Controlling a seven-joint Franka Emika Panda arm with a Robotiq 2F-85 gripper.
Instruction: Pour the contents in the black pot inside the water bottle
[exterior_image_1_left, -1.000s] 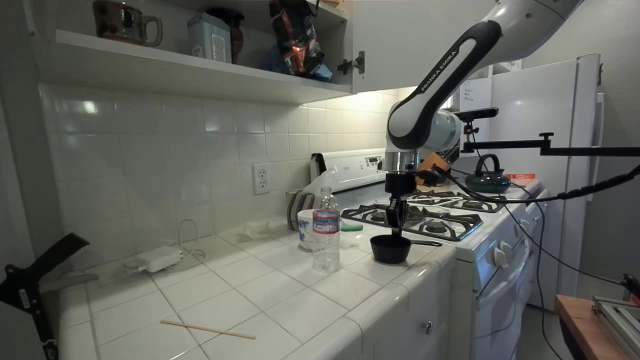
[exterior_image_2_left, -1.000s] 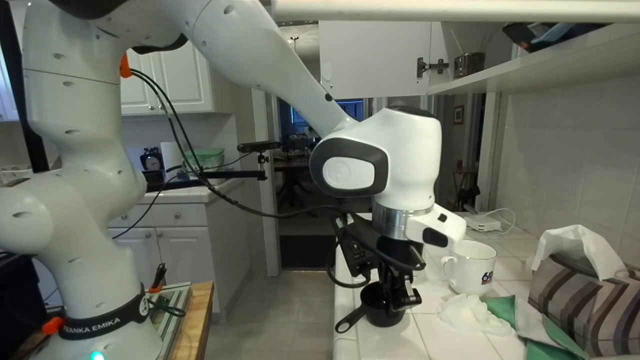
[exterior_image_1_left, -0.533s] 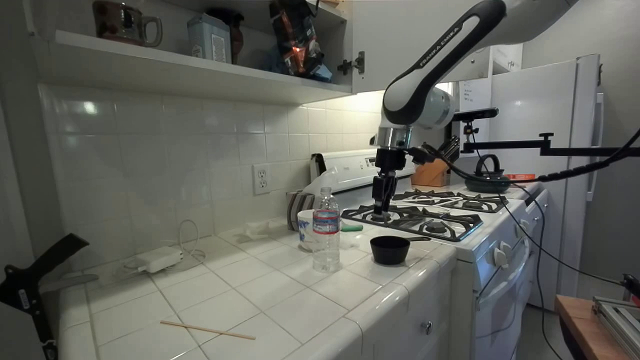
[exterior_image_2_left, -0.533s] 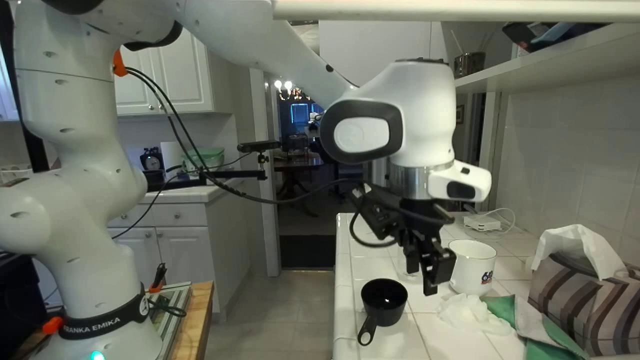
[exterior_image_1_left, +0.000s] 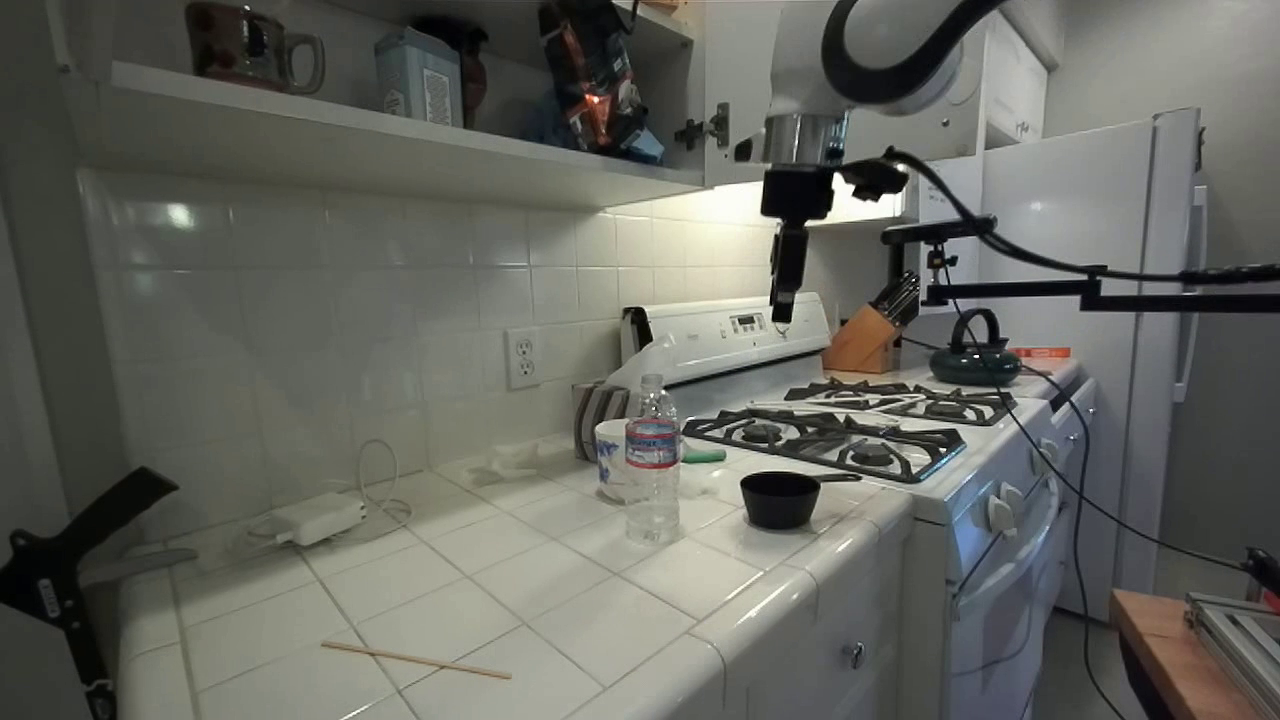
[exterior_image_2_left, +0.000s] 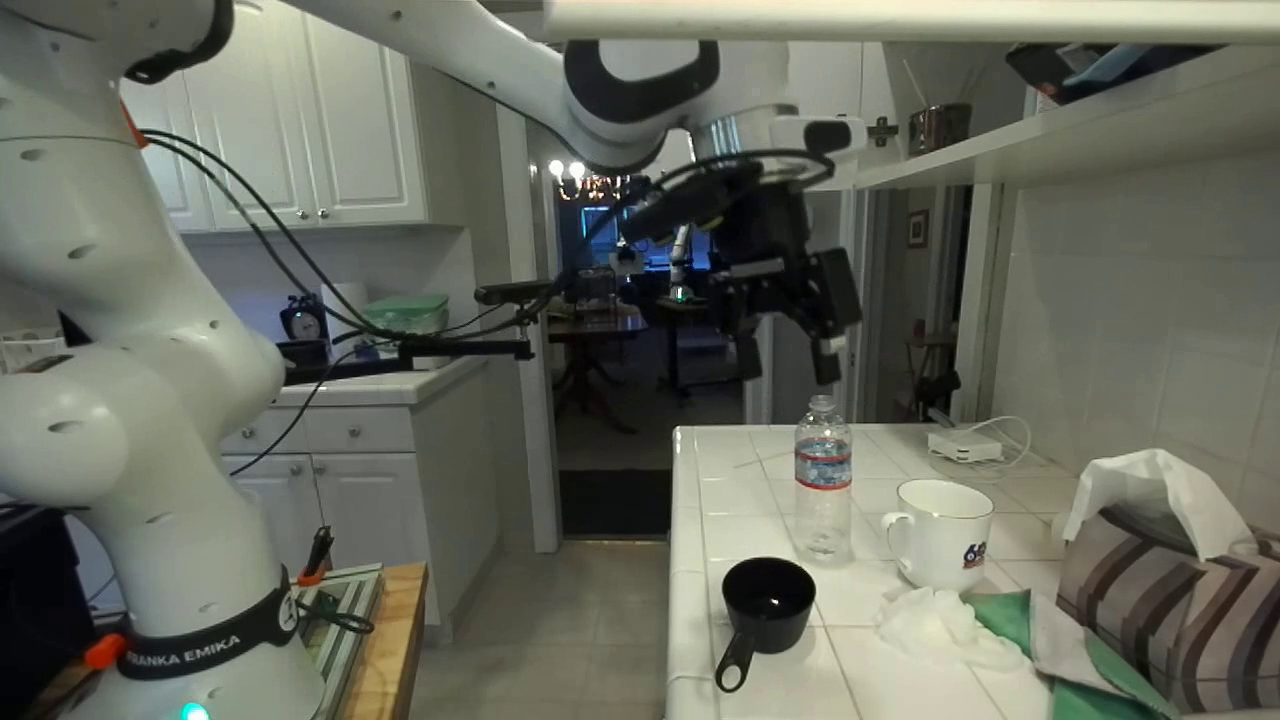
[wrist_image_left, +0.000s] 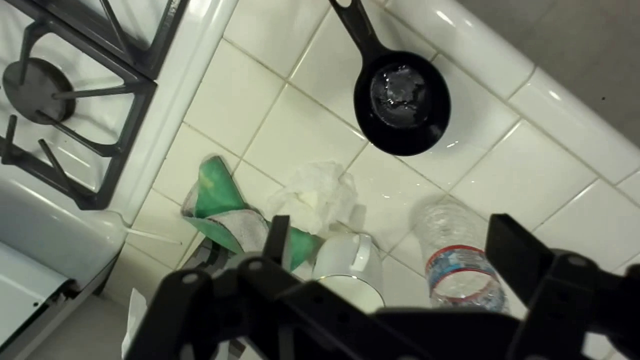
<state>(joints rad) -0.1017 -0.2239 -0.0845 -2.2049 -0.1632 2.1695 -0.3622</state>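
Note:
The black pot (exterior_image_1_left: 780, 500) rests upright on the tiled counter near its front edge. From above, the wrist view shows shiny clear liquid inside the pot (wrist_image_left: 402, 102). Uncapped and upright, the water bottle (exterior_image_2_left: 823, 480) stands a short way from the pot; the bottle's upper part is hidden behind my gripper in the wrist view. High over the counter, my gripper (exterior_image_2_left: 788, 372) hangs clear of both things. Its fingers (wrist_image_left: 517, 255) are spread wide, holding nothing. No liquid can be made out in the bottle.
A white mug (exterior_image_2_left: 940, 535) stands close beside the bottle. Crumpled tissue (wrist_image_left: 315, 195), a green cloth (wrist_image_left: 217, 190) and a striped tissue box (exterior_image_2_left: 1150, 600) lie nearby. The stove (exterior_image_1_left: 870, 450) borders the counter. A thin stick (exterior_image_1_left: 415, 660) lies farther along; a shelf (exterior_image_1_left: 400, 150) overhangs.
One second ago my gripper was down at the pot. It has since risen high above the counter and its jaws have spread. The pot's handle swung slightly early on; the bottle stayed put.

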